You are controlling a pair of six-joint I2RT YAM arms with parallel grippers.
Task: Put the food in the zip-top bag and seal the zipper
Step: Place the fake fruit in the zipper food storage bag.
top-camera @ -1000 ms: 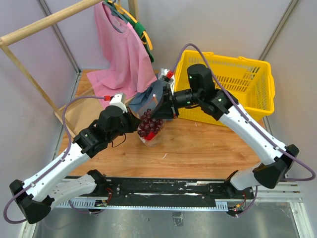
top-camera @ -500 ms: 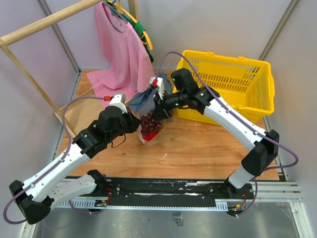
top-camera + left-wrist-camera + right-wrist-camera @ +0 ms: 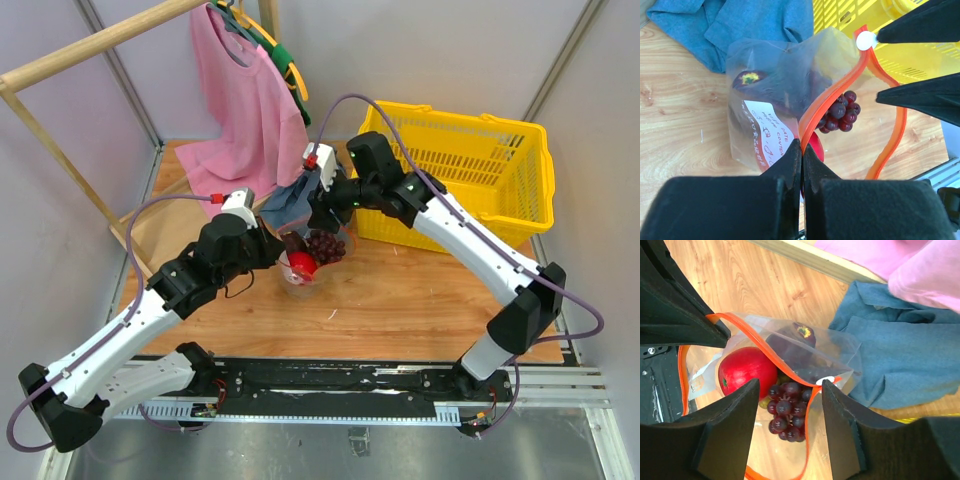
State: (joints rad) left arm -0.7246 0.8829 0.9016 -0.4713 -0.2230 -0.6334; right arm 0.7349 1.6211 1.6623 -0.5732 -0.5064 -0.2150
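Note:
The zip-top bag [image 3: 297, 272] stands open-mouthed on the wooden table, clear and crinkly, with a white label [image 3: 765, 134]. My left gripper [image 3: 802, 146] is shut on the red-orange zipper [image 3: 832, 100] at the mouth's near edge. My right gripper [image 3: 790, 385] hovers open just above the mouth, with nothing between its fingers. The dark purple grape bunch [image 3: 787, 407] lies inside the mouth beside the red round fruit [image 3: 745, 372]. A yellowish ball [image 3: 762, 402] peeks out between them. Another dark fruit [image 3: 750, 78] rests deeper in the bag. From above, the grapes [image 3: 325, 245] and red fruit [image 3: 302, 263] show under the right gripper [image 3: 322, 222].
A yellow plastic basket [image 3: 480, 175] stands right behind the right arm. A blue cloth [image 3: 900, 355] lies just beyond the bag, and a pink shirt [image 3: 240, 100] hangs from a wooden rack [image 3: 60, 70] at the back left.
My right gripper has opened and the grape bunch has left it, lying now in the bag's mouth. The red fruit has come more fully into view. The left gripper has stayed put.

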